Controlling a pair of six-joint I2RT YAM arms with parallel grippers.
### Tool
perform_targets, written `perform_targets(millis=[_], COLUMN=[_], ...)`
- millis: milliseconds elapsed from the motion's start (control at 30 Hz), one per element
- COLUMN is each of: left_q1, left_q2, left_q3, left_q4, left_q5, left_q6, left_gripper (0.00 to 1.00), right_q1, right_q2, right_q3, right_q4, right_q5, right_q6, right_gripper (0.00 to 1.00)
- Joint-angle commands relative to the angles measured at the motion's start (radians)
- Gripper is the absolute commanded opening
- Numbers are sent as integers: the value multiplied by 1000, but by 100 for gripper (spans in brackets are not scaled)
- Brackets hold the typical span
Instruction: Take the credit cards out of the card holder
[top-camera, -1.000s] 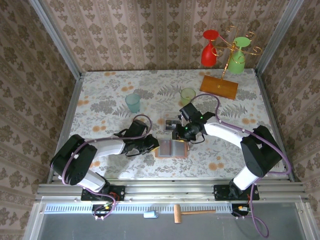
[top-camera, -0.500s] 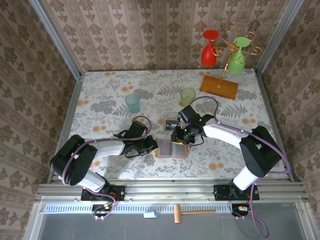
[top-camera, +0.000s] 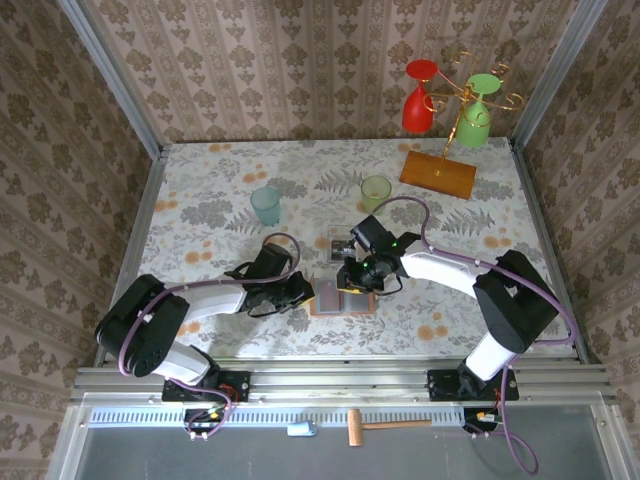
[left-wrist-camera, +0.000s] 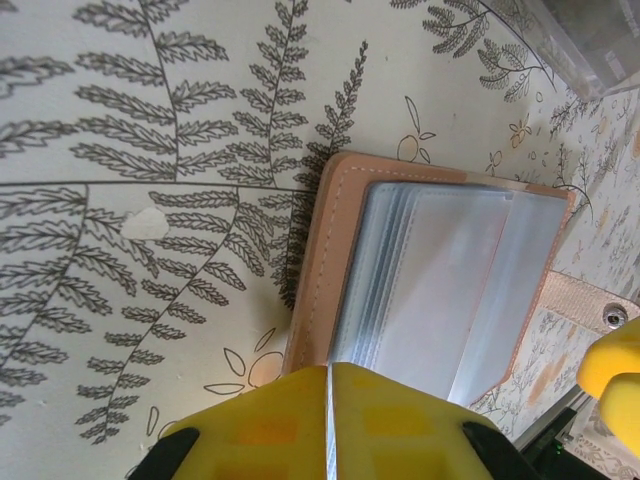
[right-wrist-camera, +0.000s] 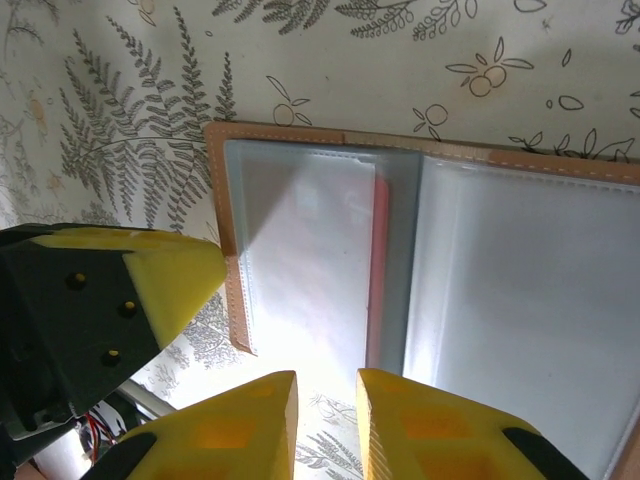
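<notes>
The card holder (right-wrist-camera: 300, 270) lies open on the fern-print cloth (right-wrist-camera: 130, 120), filling the middle and right of the frame. A tan border runs around its pale grey-blue clear pockets. A thin red strip shows beside the fold, near the centre. The right gripper (right-wrist-camera: 327, 400) comes in at the bottom centre, its yellow fingertips (right-wrist-camera: 250, 420) a narrow gap apart at the left page's lower edge. At mid left, the left gripper (right-wrist-camera: 185, 275) points its yellow tip at the holder's left border.
</notes>
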Motion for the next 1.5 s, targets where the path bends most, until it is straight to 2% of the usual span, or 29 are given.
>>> perform_targets(millis=[0,1300,1467], left_q1=[-5,13,15], left_q2=[17,32,29], left_q3=[-17,-12,-11], left_q4=[-10,-10,-16], left_q5=[-5,-8,-8], left_q6=[2,6,8], left_gripper=[8,8,8], right_q1=[8,36,36], right_q2=[16,127,138], right_q3=[-18,-5,-5], right_q4=[20,114,108], right_q5=[-10,-83,-75], right_q6=[21,42,41], right_gripper=[21,17,20])
